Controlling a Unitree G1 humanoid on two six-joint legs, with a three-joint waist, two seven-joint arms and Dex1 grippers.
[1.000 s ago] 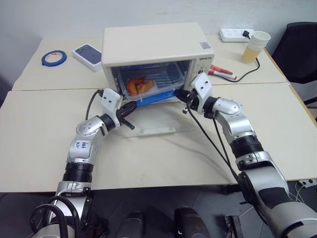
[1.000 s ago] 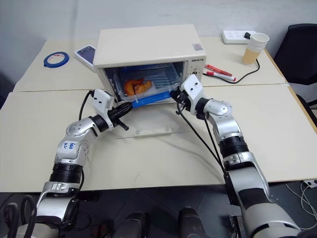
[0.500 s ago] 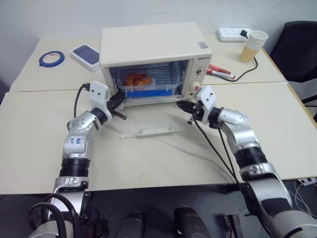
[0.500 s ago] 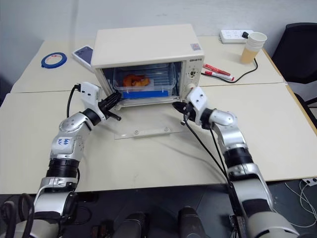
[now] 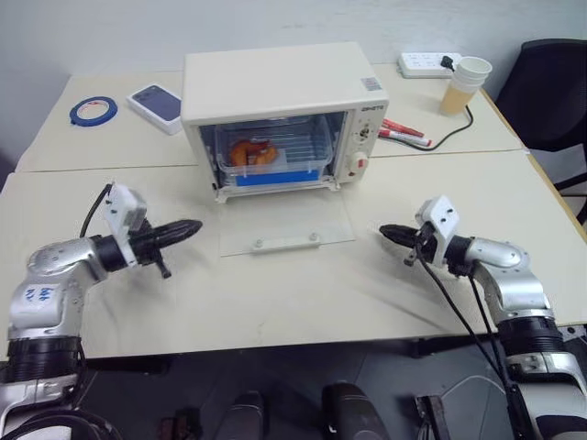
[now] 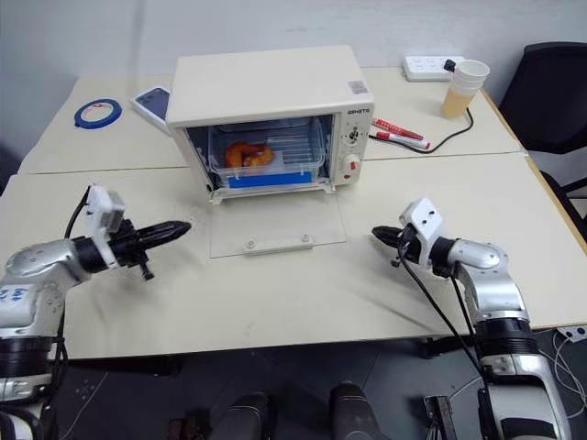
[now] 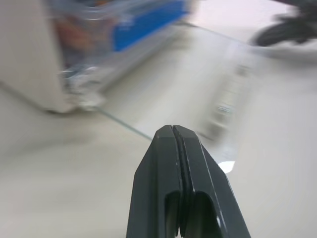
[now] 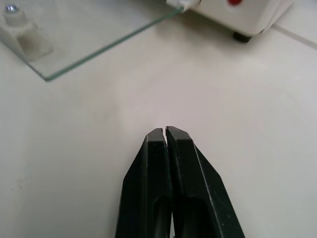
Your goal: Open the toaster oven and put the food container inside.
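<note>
Wrist views: both tools (left, right) closed, empty.

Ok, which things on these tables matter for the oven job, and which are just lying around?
Part of the job:
toaster oven, glass door folded down
food container, on the rack inside

Lying about:
blue tape ring
phone
paper cup
power strip
red markers
</note>
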